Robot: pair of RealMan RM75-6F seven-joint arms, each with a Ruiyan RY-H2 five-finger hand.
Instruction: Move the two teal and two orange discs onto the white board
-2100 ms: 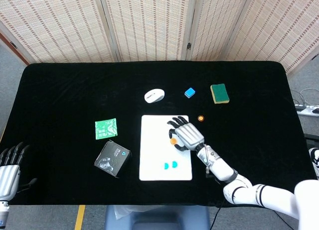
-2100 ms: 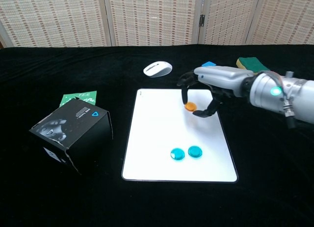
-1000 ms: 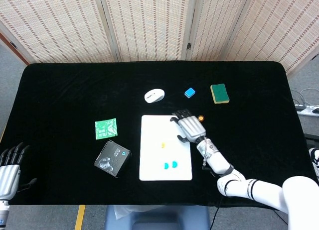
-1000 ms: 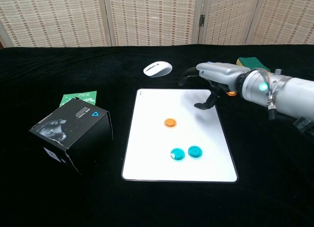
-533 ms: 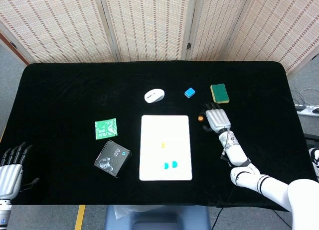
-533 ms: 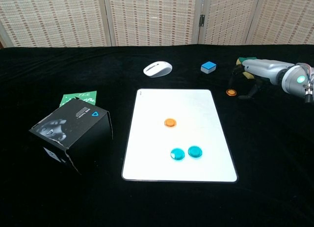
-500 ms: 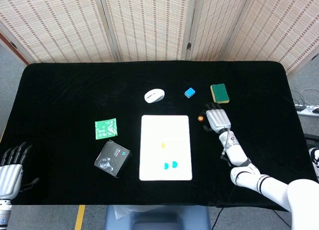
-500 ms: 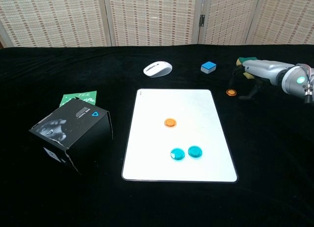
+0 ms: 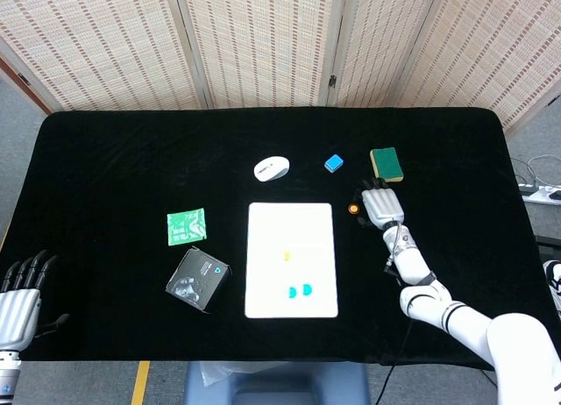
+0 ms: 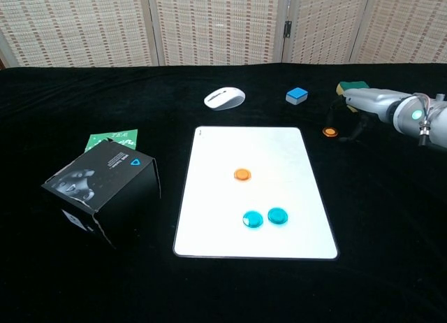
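The white board (image 10: 255, 145) lies near the middle of the table (image 10: 105, 281); on it sit two teal discs (image 10: 265, 217) toward its near edge and one orange disc (image 10: 242, 175) at its centre; the second orange disc (image 10: 329, 132) rests on the table off the board's far right corner; the right hand (image 10: 363, 103) hovers just beside it, fingers spread and curved, holding nothing; the left hand (image 9: 17, 293) hangs off the table's near left corner, fingers apart, empty.
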